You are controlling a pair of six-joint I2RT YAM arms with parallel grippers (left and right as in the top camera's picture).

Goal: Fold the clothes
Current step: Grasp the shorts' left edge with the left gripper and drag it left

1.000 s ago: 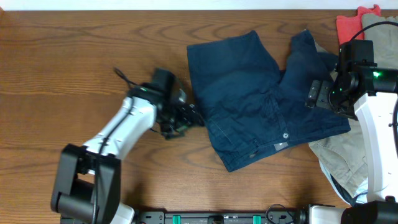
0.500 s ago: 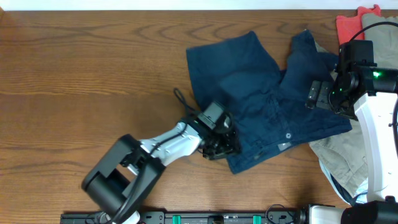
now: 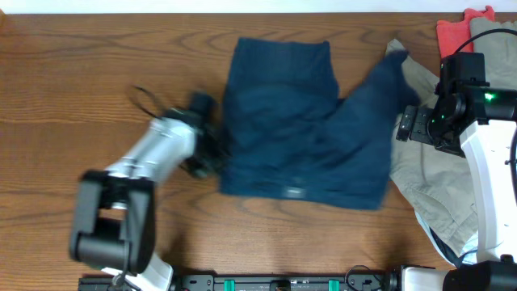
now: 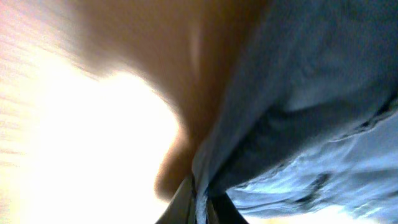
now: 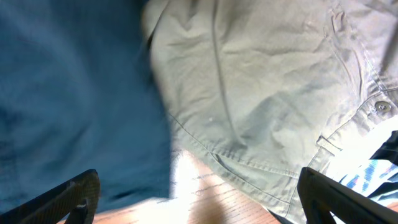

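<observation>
The clothes, dark navy shorts (image 3: 307, 129), lie spread across the middle of the table, blurred by motion. My left gripper (image 3: 213, 158) is at their left edge, shut on a fold of the navy cloth. In the left wrist view that pinched cloth (image 4: 311, 93) runs up from between the two dark fingers of the left gripper (image 4: 200, 202). My right gripper (image 3: 404, 126) hovers open at the shorts' right side. In the right wrist view the right gripper (image 5: 205, 199) is spread wide over the shorts (image 5: 74, 93) and a strip of bare wood, holding nothing.
A khaki-beige garment (image 3: 440, 194) lies at the right under the right arm and fills much of the right wrist view as khaki cloth (image 5: 267, 93). A red-orange cloth (image 3: 459, 29) sits at the back right corner. Bare wooden table (image 3: 97, 73) stretches to the left.
My left gripper has shut on the shorts' edge and swung left, dragging the cloth with it. The shorts now lie further left and flatter. The right arm has barely moved.
</observation>
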